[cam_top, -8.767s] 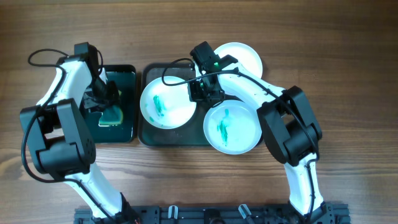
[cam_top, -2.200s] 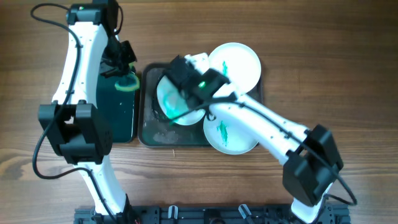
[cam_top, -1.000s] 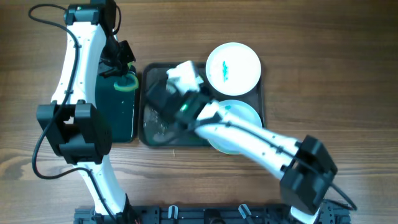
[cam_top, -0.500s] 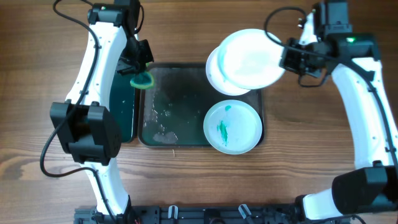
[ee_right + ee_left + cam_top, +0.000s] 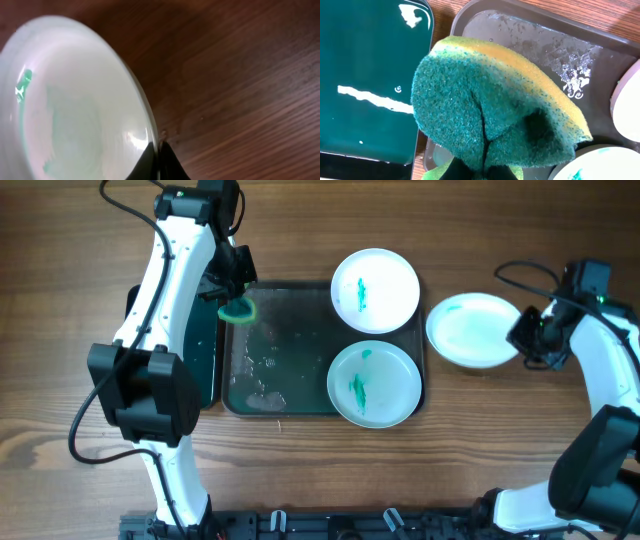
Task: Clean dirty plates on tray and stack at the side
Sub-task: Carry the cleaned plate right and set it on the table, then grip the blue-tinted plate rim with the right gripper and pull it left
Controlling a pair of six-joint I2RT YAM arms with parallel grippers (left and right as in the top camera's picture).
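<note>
The dark grey tray (image 5: pixel 290 395) holds two plates: a white one (image 5: pixel 375 290) at its far right and another white one (image 5: pixel 375 384) at its near right, both with teal smears. A third plate (image 5: pixel 470 330), with only faint green traces, is above the wood to the right of the tray. My right gripper (image 5: pixel 522 335) is shut on its rim (image 5: pixel 150 135). My left gripper (image 5: pixel 236 298) is shut on a green and yellow sponge (image 5: pixel 495 110) above the tray's far left corner (image 5: pixel 465 20).
The narrow black tray of green liquid (image 5: pixel 205 350) lies left of the grey tray and also shows in the left wrist view (image 5: pixel 365 80). Water drops lie on the grey tray's bare left half (image 5: pixel 265 365). Bare wooden table surrounds both trays.
My right arm carried the wiped plate from over the tray out to the right and held it above the table. My left arm with the sponge moved up and to the side.
</note>
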